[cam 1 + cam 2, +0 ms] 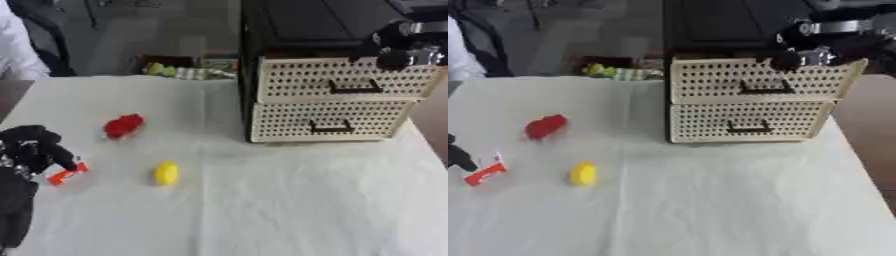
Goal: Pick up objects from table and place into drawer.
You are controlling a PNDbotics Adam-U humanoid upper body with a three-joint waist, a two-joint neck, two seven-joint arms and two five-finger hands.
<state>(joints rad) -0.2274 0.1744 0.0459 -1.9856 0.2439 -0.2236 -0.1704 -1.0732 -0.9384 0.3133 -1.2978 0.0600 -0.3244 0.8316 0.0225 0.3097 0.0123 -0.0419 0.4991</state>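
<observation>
At the table's left edge, the left hand (35, 147) hangs well above the white cloth (289, 200), its fingers in front of a small orange and white object (66, 175) (what it is cannot be made out); whether the fingertips actually pinch it is not clear. Beyond it, farther back on the cloth, lies a red object (122, 125), lumpy in shape. Nearer and a little to the right rests a yellow object (166, 173), oval, apart from both the hand and the red piece. Further right stands the drawer unit (332, 100), black on top, with two cream perforated drawer fronts stacked one above the other, each with a dark handle. The upper drawer (759, 80) stands out slightly past the lower one (745, 121). Over the unit's upper right corner hangs the right hand (404, 47), dark with silver parts, right by the upper drawer's top edge; its fingers cannot be told apart.
</observation>
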